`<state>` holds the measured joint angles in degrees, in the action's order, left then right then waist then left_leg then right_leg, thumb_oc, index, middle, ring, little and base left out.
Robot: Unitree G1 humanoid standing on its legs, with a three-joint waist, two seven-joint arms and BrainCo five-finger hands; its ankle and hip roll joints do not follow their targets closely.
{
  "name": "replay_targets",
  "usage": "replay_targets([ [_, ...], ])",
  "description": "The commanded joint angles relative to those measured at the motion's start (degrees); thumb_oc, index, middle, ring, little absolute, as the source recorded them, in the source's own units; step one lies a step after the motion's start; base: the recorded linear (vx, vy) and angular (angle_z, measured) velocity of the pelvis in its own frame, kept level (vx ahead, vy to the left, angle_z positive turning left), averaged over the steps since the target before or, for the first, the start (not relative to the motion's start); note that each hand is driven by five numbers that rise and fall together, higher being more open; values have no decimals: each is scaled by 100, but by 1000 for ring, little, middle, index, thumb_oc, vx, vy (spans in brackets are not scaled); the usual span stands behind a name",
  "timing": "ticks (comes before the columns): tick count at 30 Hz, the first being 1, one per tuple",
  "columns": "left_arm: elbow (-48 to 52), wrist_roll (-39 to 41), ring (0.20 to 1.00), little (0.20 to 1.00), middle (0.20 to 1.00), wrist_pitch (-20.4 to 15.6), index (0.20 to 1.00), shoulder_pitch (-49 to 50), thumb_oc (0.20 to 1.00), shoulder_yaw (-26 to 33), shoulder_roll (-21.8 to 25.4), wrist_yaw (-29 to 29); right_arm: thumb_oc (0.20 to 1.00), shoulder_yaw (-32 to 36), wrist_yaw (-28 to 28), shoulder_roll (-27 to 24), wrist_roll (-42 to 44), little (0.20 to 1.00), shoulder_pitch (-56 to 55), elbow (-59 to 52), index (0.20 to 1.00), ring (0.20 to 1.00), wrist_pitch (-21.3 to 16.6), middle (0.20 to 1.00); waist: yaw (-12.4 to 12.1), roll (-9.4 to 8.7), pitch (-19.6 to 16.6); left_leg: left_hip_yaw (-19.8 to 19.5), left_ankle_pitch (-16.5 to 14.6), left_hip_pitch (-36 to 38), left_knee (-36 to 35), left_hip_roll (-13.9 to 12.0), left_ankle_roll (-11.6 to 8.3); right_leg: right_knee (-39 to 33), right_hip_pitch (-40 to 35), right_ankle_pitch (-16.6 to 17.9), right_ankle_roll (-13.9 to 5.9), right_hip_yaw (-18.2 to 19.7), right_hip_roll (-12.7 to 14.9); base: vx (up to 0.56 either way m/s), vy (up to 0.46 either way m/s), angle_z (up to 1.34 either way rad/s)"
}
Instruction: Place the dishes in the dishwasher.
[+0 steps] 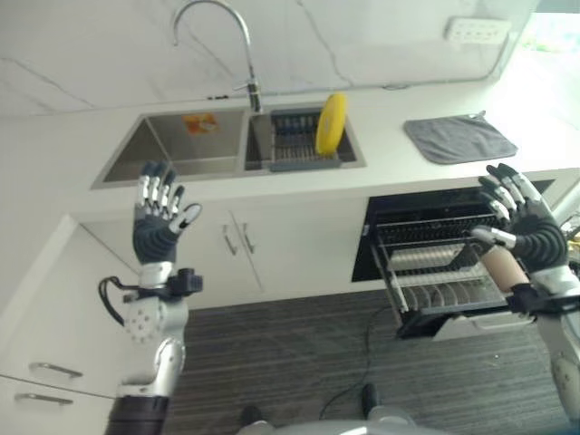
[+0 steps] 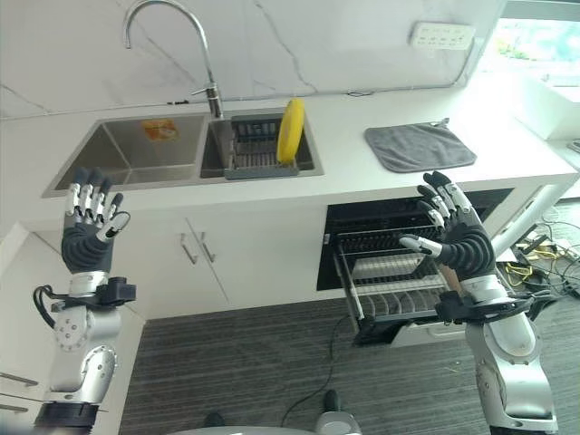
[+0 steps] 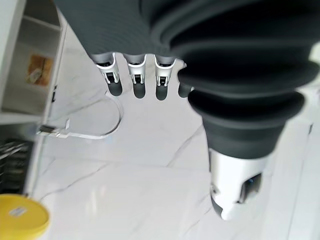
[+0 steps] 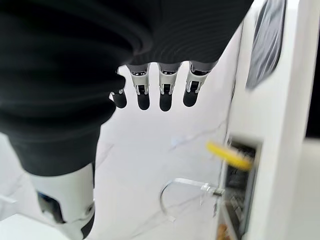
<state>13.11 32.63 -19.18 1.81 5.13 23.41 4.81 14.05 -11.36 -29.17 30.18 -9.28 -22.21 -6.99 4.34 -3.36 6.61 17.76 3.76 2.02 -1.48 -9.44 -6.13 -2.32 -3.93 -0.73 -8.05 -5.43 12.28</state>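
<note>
A yellow plate (image 1: 331,123) stands on edge in a dark drying rack (image 1: 295,145) inside the right basin of the steel sink (image 1: 172,145). Below the counter at the right, the dishwasher (image 1: 399,213) is open, its wire rack (image 1: 435,272) pulled out over the floor. My left hand (image 1: 159,217) is raised, open and holding nothing, in front of the white cabinets below the left basin. In front of the pulled-out rack my right hand (image 1: 526,222) is also raised, fingers spread, empty. The plate (image 3: 20,220) shows past my left hand's fingers (image 3: 135,82), and the plate (image 4: 230,155) past my right hand's fingers (image 4: 165,92).
A grey cloth (image 1: 459,138) lies on the white counter at the right. A curved faucet (image 1: 243,45) rises behind the sink. White cabinet doors (image 1: 245,245) sit under the sink. An orange sticker (image 1: 200,123) marks the left basin. Dark carpet (image 1: 290,353) covers the floor.
</note>
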Motion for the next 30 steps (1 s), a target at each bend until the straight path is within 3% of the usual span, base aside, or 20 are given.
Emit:
replay_targets([
  [1, 494, 7, 1000, 1000, 1000, 111, 1000, -16, 1000, 310, 169, -196, 1000, -20, 264, -59, 51, 1000, 462, -215, 1000, 1000, -388, 1000, -112, 145, -216, -155, 322, -227, -352, -12, 55, 239, -869, 228, -243, -544, -98, 346, 457, 33],
  [4, 498, -38, 1000, 1000, 1000, 305, 1000, -164, 1000, 321, 208, -250, 1000, -78, 508, 156, -75, 1000, 479, -346, 1000, 1000, -492, 1000, -150, 122, -253, -212, 88, -87, -352, 302, 251, 632, -620, 564, -302, -723, 212, 272, 357, 35],
  [6, 552, -29, 1000, 1000, 1000, 368, 1000, -156, 1000, 348, 206, -272, 1000, -90, 460, 233, -143, 1000, 421, -368, 1000, 1000, -494, 1000, -167, 114, -261, -281, -20, -30, -352, 452, 351, 837, -501, 692, -297, -687, 270, 189, 218, 12],
  [11, 631, -106, 1000, 1000, 1000, 535, 1000, -155, 1000, 271, 216, -337, 1000, -176, 576, 232, -313, 1000, 422, -312, 1000, 1000, -580, 1000, -197, 146, -240, -519, -152, 61, -352, 672, 563, 1613, -199, 912, -210, -527, 276, 144, 181, 3],
  [15, 725, -252, 1000, 1000, 1000, 618, 1000, -97, 1000, 186, 227, -352, 1000, -245, 426, 104, -402, 1000, 379, -323, 1000, 1000, -664, 1000, -108, 249, -137, -603, -257, 209, -352, 719, 665, 2513, 523, 876, -42, -451, 16, 89, 142, -10],
  [17, 660, -219, 1000, 1000, 1000, 642, 1000, -208, 1000, 136, 316, -398, 1000, -233, 446, -47, -282, 1000, 443, -280, 1000, 1000, -647, 1000, -51, 207, -124, -601, -269, 259, -352, 740, 625, 2049, 596, 593, 30, -532, -269, 136, -68, -48],
  [20, 572, -244, 1000, 1000, 1000, 489, 1000, -286, 1000, 93, 357, -390, 1000, -163, 274, -117, -143, 1000, 519, -218, 1000, 1000, -585, 1000, 60, 132, -31, -504, -455, 505, -352, 729, 555, 971, 695, 850, -58, -781, -256, 184, -176, -37],
  [22, 613, -122, 1000, 1000, 1000, 554, 1000, -324, 1000, 52, 315, -382, 1000, -150, 269, -87, -191, 1000, 487, -222, 1000, 1000, -548, 1000, 202, 95, 9, -499, -658, 698, -352, 747, 543, 190, 879, 1176, -141, -589, -251, 273, -305, -38],
  [24, 599, -158, 1000, 1000, 1000, 574, 1000, -337, 1000, -10, 248, -456, 1000, -148, 326, -13, -256, 1000, 433, -239, 1000, 1000, -512, 1000, 309, 90, 26, -607, -766, 843, -352, 722, 551, 10, 1079, 1494, -167, -334, -241, 223, -256, 19],
  [30, 597, -55, 1000, 1000, 1000, 685, 1000, -272, 1000, -13, 203, -527, 1000, -131, 211, -7, -63, 1000, 508, -145, 1000, 1000, -244, 1000, 417, 112, -218, -366, -827, 1121, -352, 400, 447, -268, 610, 1018, -14, -352, -551, 275, -430, 32],
])
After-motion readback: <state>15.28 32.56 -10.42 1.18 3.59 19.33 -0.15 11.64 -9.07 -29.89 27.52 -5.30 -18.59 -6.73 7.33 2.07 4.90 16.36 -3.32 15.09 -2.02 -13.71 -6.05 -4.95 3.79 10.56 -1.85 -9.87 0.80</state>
